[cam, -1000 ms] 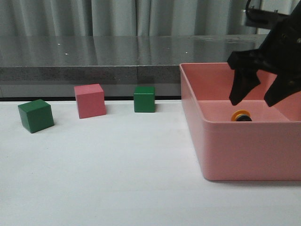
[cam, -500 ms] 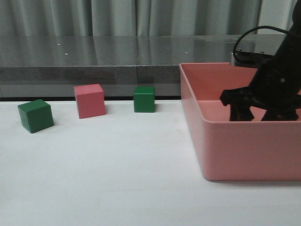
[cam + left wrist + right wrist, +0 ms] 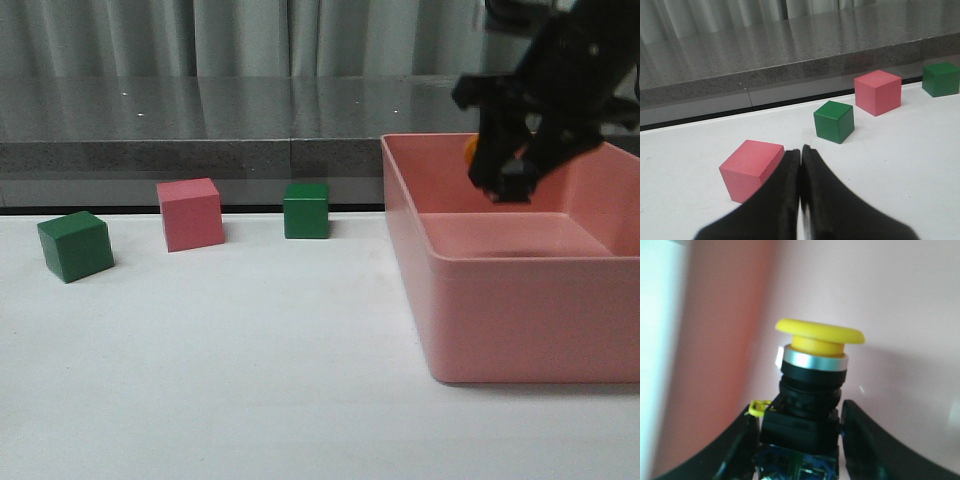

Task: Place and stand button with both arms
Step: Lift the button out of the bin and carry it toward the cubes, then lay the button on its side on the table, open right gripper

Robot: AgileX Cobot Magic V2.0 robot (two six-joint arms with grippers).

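Observation:
My right gripper [image 3: 507, 178] is shut on the button [image 3: 812, 385] and holds it in the air over the pink bin [image 3: 500, 310]. In the right wrist view its yellow cap, silver collar and black body stick out beyond the fingers [image 3: 737, 450], with the bluish base between them. In the front view only a bit of yellow [image 3: 471, 148] shows behind the gripper. My left gripper [image 3: 800, 152] is shut and empty, low over the white table, beside a pink cube [image 3: 751, 169]. It is not in the front view.
On the table in the front view stand a green cube [image 3: 76, 245], a pink cube [image 3: 191, 213] and another green cube [image 3: 306, 210]. A grey ledge [image 3: 200, 150] runs along the back. The left wrist view also shows a green cube [image 3: 834, 121], a pink cube [image 3: 878, 91] and a green cube [image 3: 941, 78].
My right gripper went down into the bin, closed on the button that lay on the bin floor, and has lifted it above the rim. The cubes have not moved.

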